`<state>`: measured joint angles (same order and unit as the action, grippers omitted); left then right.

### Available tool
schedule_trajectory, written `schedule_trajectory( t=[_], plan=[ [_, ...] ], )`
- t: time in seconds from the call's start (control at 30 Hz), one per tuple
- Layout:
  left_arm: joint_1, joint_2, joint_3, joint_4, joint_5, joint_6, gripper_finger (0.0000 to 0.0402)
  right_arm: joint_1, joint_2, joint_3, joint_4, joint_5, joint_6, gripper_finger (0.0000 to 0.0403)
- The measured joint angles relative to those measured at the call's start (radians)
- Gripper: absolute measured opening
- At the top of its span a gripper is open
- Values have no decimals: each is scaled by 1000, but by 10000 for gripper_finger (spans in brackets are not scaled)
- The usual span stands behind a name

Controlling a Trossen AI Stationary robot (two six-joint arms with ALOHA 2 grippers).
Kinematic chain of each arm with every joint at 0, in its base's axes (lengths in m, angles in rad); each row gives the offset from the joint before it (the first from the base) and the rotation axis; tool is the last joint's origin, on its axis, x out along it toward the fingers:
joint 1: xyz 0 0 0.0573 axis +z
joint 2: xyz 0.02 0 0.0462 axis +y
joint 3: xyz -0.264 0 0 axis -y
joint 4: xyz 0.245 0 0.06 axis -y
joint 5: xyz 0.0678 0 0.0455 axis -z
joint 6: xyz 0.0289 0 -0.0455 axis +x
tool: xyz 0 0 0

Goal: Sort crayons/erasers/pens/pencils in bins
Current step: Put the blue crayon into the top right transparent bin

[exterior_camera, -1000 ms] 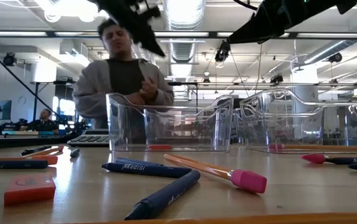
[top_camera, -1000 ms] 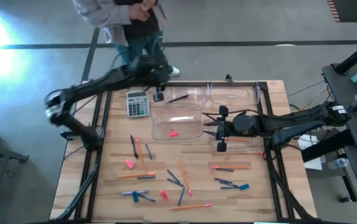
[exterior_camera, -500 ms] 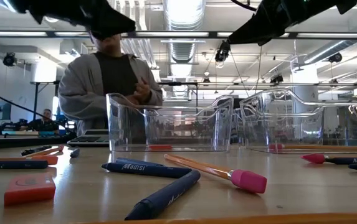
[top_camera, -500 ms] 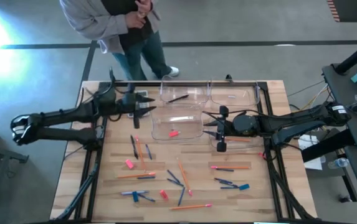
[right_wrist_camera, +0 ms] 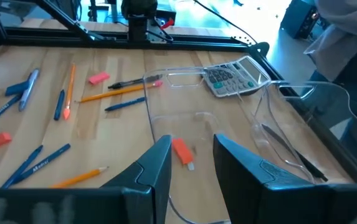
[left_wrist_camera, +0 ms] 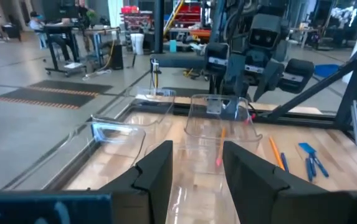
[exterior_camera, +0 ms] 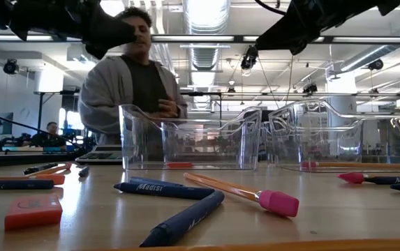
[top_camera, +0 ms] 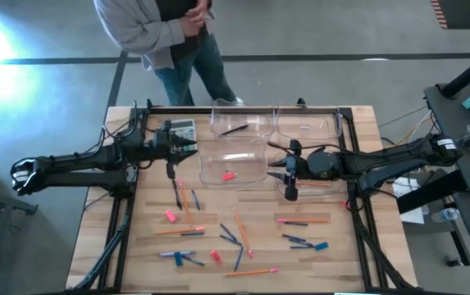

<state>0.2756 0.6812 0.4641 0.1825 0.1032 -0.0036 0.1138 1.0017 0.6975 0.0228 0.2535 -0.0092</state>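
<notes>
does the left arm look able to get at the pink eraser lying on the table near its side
Probably yes. The left gripper hangs open above the table, and the pink eraser lies in the open, apart from the pencils, with nothing over it.

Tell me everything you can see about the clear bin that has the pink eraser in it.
The bin is a clear, shallow, rectangular plastic tray with rounded corners and glossy walls that catch the light. It sits flat and upright near the middle of the wooden table, just in front of another clear bin holding a dark pen. One pink eraser lies on its floor; nothing else shows inside. The right claw hovers at its right end, fingers apart and empty, not visibly touching it.
</notes>
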Motion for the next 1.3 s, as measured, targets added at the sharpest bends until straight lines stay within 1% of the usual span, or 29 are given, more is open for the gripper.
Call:
schedule_trajectory(
  t=[0.27,0.43,0.7,0.97,1.07,1.17,1.3],
  plan=[
    [-17,31,0,2,-1,-18,128,14,-4,1,-41,0,21,109],
    [-27,51,0,48,1,-17,128,31,-12,1,-55,0,21,109],
    [-30,78,0,71,9,-17,128,67,-13,1,-80,0,15,109],
    [-30,89,0,98,22,-18,128,72,-20,1,-103,0,10,109],
    [-30,89,0,106,23,-18,128,72,-33,1,-114,0,18,109],
    [-30,87,0,150,23,-17,128,74,-55,2,-128,0,36,109],
    [-30,68,0,157,23,-17,128,96,-95,2,-131,0,36,109]
  ],
)
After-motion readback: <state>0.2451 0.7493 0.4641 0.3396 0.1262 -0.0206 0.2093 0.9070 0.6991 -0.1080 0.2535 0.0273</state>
